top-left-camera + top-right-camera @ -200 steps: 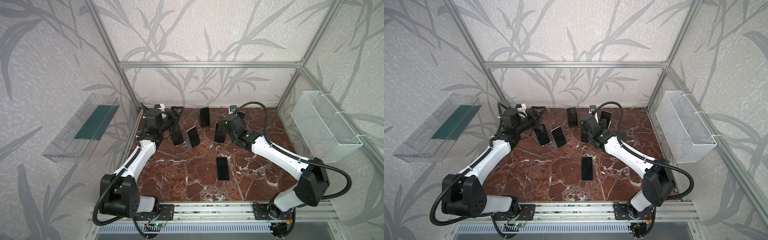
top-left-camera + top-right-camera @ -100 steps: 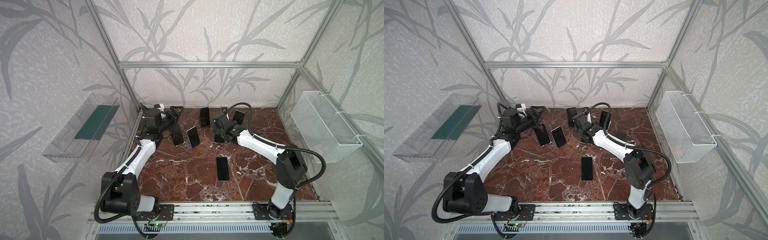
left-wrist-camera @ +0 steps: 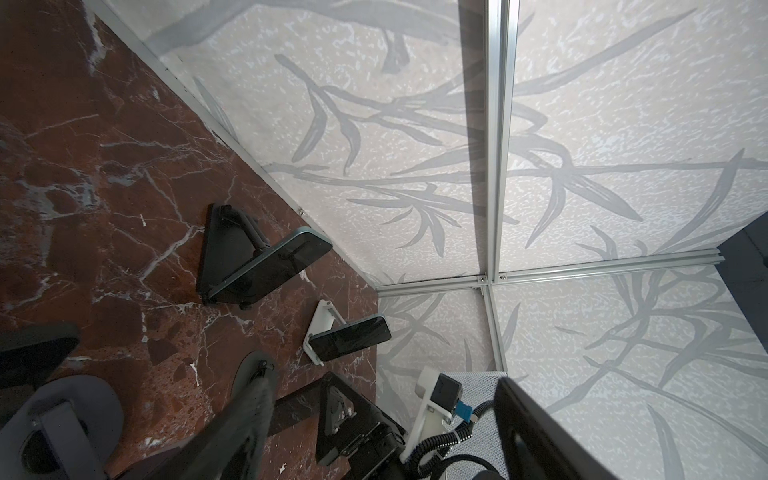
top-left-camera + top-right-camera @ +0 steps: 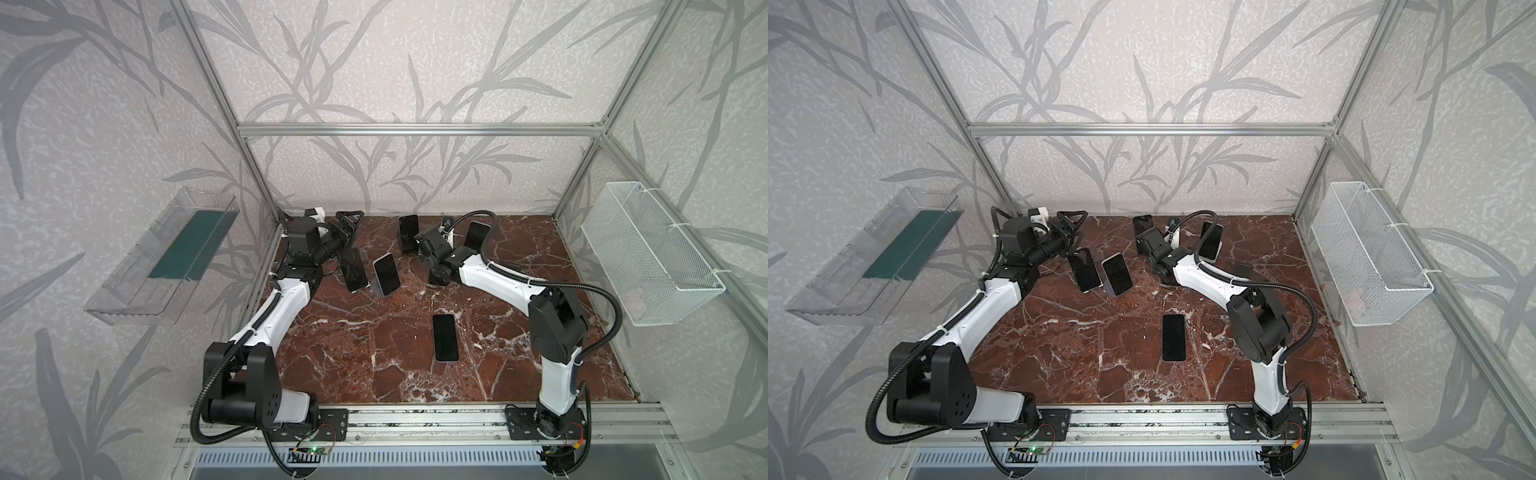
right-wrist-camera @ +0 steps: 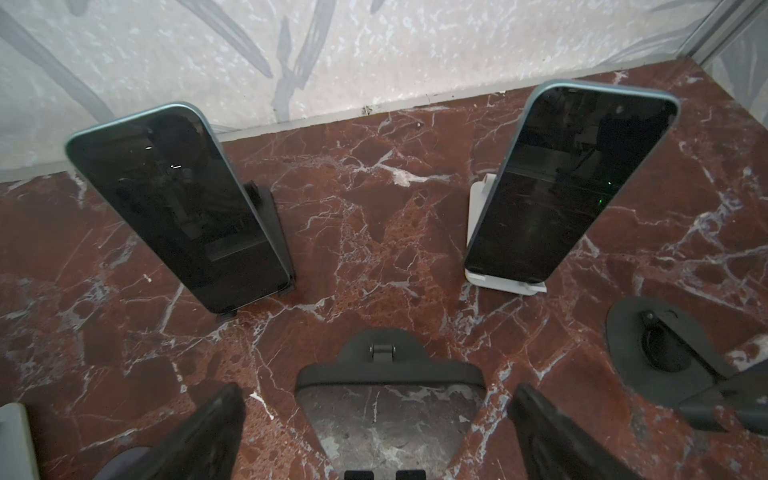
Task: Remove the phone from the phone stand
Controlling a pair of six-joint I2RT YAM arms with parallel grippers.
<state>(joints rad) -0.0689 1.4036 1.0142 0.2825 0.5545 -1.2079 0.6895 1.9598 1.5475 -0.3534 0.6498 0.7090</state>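
With the flat phone (image 4: 445, 337) that lies on the marble table (image 4: 374, 365) as reference, all the work is on its far side, toward the back wall. The right gripper (image 5: 378, 392) hangs there, low over a stand (image 5: 386, 370) that holds a dark phone, with its jaws spread wide and nothing between them. Beyond the flat phone and a little to its left, another phone (image 5: 178, 203) leans back on its black stand (image 5: 270, 224), with its lower edge sitting at the foot of the stand. Beyond the flat phone and a little to its right, a third phone (image 5: 569, 183) leans the same way on a white stand (image 5: 478, 216). In a top view the right gripper is just beside the second one, so I judge that this is the one to take, though the pictures do not settle it. The step in hand seems to be the approach. To do it well, the gripper should turn until its jaws face the two long edges of the phone, then close on the upper half and lift along the lean of the stand. It should not pull forward, because a light stand may tip or come up with the phone, and the smooth glass may slip. The left gripper (image 4: 351, 224), far to the left of the flat phone and beyond it, has its fingers apart and empty. It could press the base if needed.
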